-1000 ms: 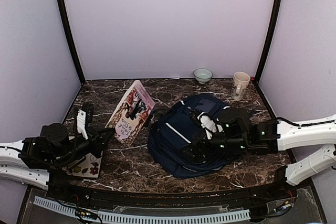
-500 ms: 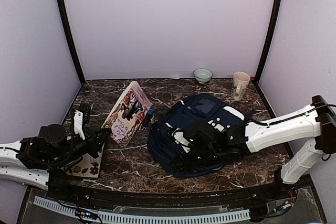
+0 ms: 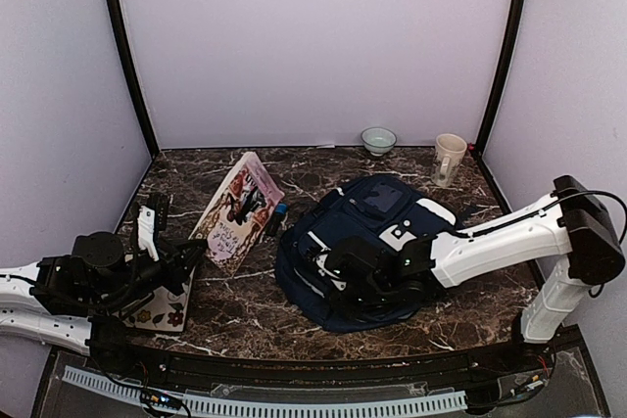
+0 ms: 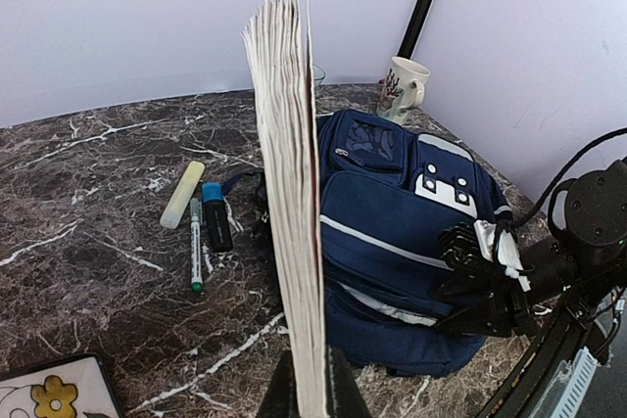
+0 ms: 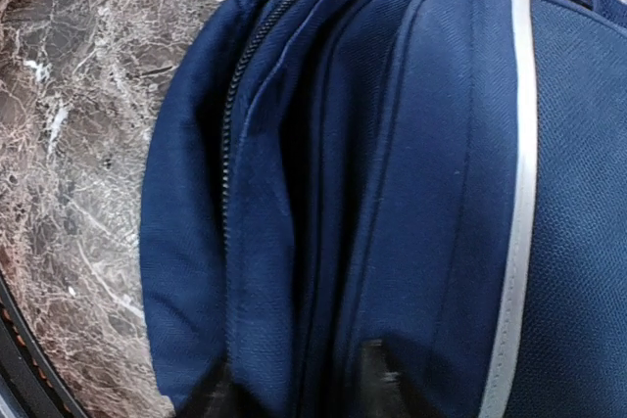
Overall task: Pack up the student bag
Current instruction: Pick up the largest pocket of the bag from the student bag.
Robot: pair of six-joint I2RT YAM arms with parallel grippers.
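The student bag lies flat on the marble table, navy with white stripes. My right gripper reaches over the bag's near-left side. In the right wrist view the right gripper has a fold of navy fabric beside the zipper between its open fingers. My left gripper is shut on the lower edge of a thick book and holds it upright on edge, left of the student bag. From above, the book leans with its pink cover showing.
A yellow highlighter, a blue-capped marker and a green-tipped pen lie behind the book. A mug and a small bowl stand at the back wall. A floral-patterned flat item lies under my left arm.
My right arm slid left across the bag to its near-left side and its jaws are still apart around the fabric. The left gripper with the book shifted only slightly.
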